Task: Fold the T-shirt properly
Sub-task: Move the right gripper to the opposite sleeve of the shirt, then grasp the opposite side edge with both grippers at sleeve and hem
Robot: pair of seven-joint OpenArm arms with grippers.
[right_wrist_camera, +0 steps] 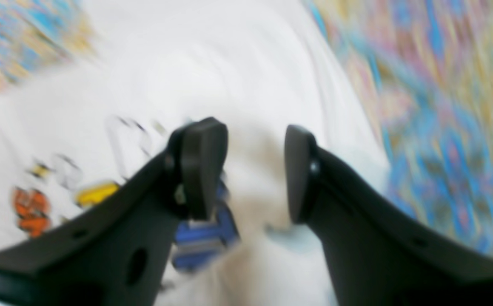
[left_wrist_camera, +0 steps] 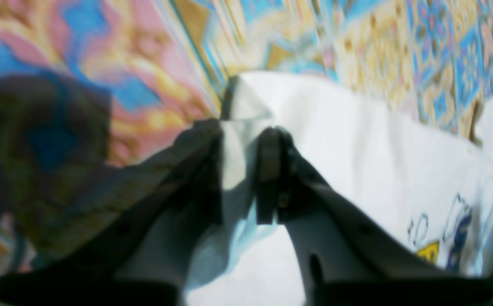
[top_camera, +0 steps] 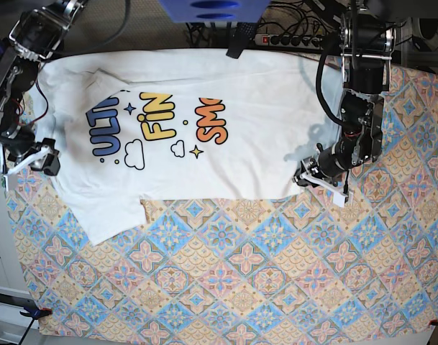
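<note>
White T-shirt [top_camera: 262,122] with blue, yellow, orange lettering; tablecloth [top_camera: 276,287] multicoloured tile-patterned.

Patterned tablecloth [top_camera: 276,287] (power strip [top_camera: 290,39] behind).

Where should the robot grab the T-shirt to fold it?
Probably at the T-shirt's corners, coming from above, since it lies flat, print up. The left gripper already pinches the hem corner; the right gripper, jaws open, could take the edge by the sleeve beneath it.

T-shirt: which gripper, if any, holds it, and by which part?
The left gripper pinches the T-shirt at a hem corner. The right gripper is open above the cloth, holding nothing.
</note>
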